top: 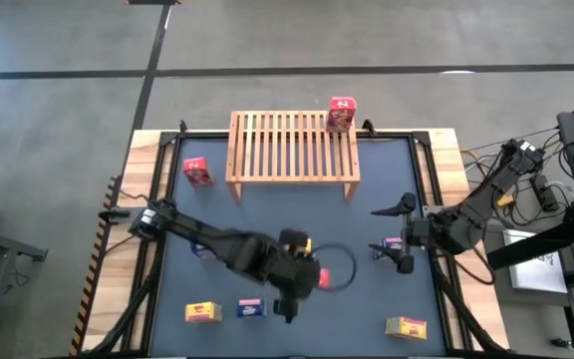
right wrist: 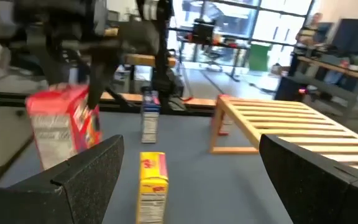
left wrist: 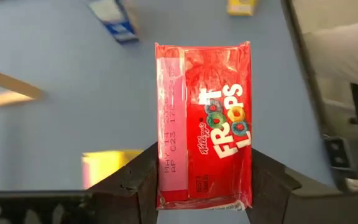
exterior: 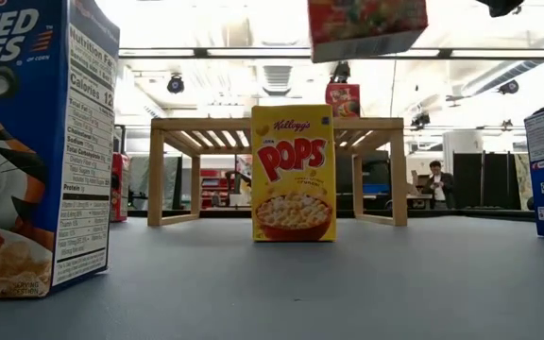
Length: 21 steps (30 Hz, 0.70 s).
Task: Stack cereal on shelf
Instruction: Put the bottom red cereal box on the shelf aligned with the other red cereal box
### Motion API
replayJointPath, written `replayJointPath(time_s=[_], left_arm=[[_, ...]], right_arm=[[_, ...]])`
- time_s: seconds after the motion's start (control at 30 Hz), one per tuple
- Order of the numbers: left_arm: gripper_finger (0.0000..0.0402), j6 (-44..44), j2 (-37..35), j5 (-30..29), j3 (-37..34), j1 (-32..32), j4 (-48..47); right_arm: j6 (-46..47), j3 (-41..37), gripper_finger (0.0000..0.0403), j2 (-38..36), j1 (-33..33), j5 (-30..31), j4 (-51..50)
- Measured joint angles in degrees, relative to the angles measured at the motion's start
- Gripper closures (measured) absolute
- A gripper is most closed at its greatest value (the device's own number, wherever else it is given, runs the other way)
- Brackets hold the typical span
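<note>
Cereal in hand: a red Froot Loops box (left wrist: 204, 124) is being pinched across its narrow sides between the two fingers of the left gripper (left wrist: 204, 186); in the low view it is hanging clear of the table, near the top edge of the picture (exterior: 366, 26).
Left gripper, place: it is working over the near middle of the table (top: 312, 277), well in front of the shelf (top: 292, 150).
Shelf: the slatted wooden rack is standing at the far side of the blue table (top: 387, 214); one red box (top: 341, 115) is already standing at its far right corner.
Cereal still on the table: a yellow Corn Pops box (exterior: 293, 173) is standing upright in front of the shelf; another red box (top: 197, 172) is standing left of the shelf; a yellow box (top: 202, 312) and a blue box (top: 251, 309) are sitting near the front edge, and a second yellow box (top: 406, 327) at front right.
Right gripper: it is waiting at the right side of the table (top: 399, 234), fingers spread and holding nothing.
Step in hand: judged as the carrying stage, box lifted but not yet over the slats.
Next move calls for: probably travelling away from the front edge towards the shelf, passing over the upright Corn Pops box, then lowering the box squarely onto the slats beside the red one before releasing.
</note>
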Motion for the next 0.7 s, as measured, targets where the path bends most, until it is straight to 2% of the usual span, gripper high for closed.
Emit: replayJointPath(time_s=[0.1,0.2,0.3,0.5,0.7], left_arm=[[0.0241,4.8,0.0,-0.1,3.3,4.2,-2.4],[0.0241,9.4,-1.4,0.6,2.7,9.3,-2.0],[0.0241,12.4,-2.5,3.8,2.7,15.5,-1.4],[0.0241,19.8,-3.3,14.4,2.7,27.0,3.0],[0.0241,24.8,-3.3,19.1,2.7,35.8,6.0]], right_arm=[[-0.2,-0.4,0.0039,-0.1,1.4,3.1,-0.5],[-0.6,-0.4,0.0039,-0.1,1.7,4.5,-0.5],[-1.0,-1.0,0.0039,-0.1,1.7,4.5,-0.5],[-1.6,-2.6,0.0039,0.0,1.7,5.5,-0.6],[-2.5,-2.5,0.0039,0.0,1.7,9.0,-0.4]])
